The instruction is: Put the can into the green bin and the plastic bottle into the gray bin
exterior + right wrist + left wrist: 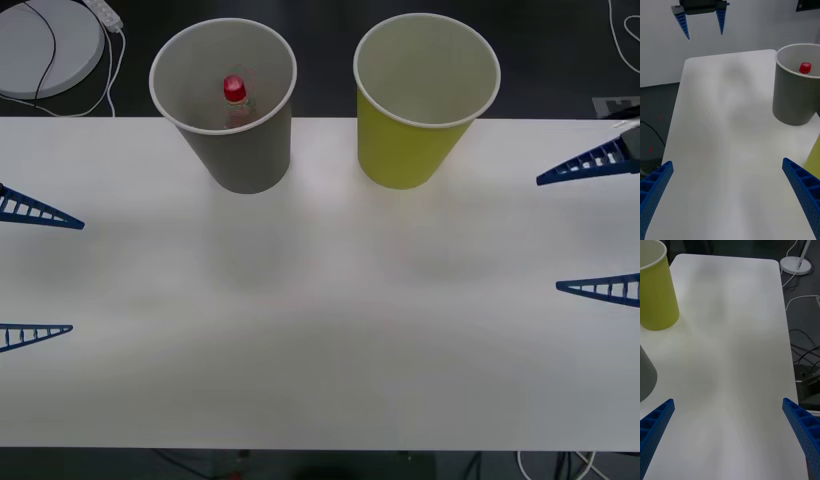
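White tabletop (320,330): gray bin (240,150) holding plastic bottle (236,97); green bin (415,140) just beside the gray bin. Left gripper (35,275) and right gripper (595,225), fingers spread, flanking the bins.

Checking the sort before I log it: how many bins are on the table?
2. The gray bin stands at the table's far edge on the robot's left, the plastic bottle inside. The green bin stands beside it to the right; its visible inside looks empty, the bottom is hidden.
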{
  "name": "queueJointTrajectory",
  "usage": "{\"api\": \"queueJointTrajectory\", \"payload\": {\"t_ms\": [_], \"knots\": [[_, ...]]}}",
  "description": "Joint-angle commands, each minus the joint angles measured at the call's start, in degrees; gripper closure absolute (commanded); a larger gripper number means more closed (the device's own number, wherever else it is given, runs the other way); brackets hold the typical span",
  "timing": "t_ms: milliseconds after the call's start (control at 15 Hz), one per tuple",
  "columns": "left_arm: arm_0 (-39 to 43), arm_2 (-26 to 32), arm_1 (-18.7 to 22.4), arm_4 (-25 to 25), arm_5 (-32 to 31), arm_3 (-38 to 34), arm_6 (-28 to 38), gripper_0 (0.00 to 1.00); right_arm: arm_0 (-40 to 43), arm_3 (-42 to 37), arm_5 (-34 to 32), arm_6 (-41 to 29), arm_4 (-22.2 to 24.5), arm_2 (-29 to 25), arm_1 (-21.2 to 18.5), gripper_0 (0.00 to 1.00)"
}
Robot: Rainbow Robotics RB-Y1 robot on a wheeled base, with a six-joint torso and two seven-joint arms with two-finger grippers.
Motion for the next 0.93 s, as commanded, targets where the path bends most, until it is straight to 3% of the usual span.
{"api": "queueJointTrajectory", "payload": {"t_ms": [67, 933], "knots": [[0.0, 0.0, 0.0, 0.0, 0.0, 0.0, 0.0, 0.00, 1.7, 1.4, -3.6, 1.0, -0.2, -1.9, 0.3, 0.00], [0.0, 0.0, 0.0, 0.0, 0.0, 0.0, 0.0, 0.00, 11.7, -3.9, -6.0, 4.8, 0.6, -7.1, 4.0, 0.00]]}}
